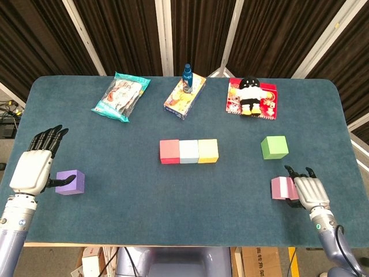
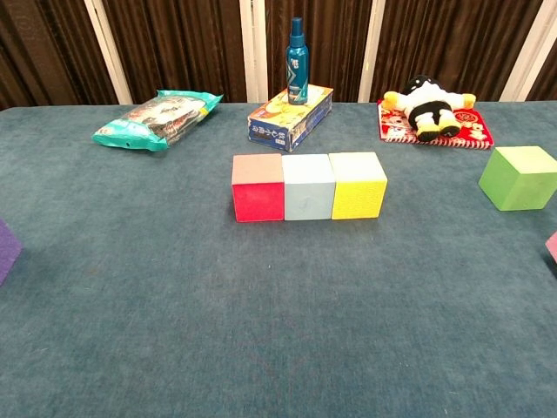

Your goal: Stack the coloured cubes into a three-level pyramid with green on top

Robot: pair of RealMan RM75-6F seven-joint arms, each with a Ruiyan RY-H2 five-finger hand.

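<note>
At the lower right of the head view, right robot hand point(image 1: 312, 192): against the right side of the pink cube point(image 1: 281, 188), fingers reaching past the cube's far edge; whether it has closed on the cube or only touches it I cannot tell.
Left robot hand point(image 1: 33, 168): lower left of the head view, released, fingers stretched up-frame, thumb well above the purple cube point(image 1: 71, 182).
Pink cube: on the surface at lower right, sitting flat, a corner just showing at the chest view's right edge.
Purple cube: on the surface at lower left, flat, well apart from the centre row.
Base row: red cube point(image 1: 169, 151), pale blue cube point(image 1: 188, 151) and yellow cube point(image 1: 208, 150) touching in a line at frame centre; its long axis runs left to right, faces square to the chest camera.
Green cube point(image 1: 274, 147): right of the row, apart from it, turned slightly off square.
Step in hand: the bottom level looks finished; second level not yet begun, pink cube likely first.
Next move calls for: a firm hold on the pink cube, a lift, then setting it over a seam between two base cubes without nudging the row.
</note>
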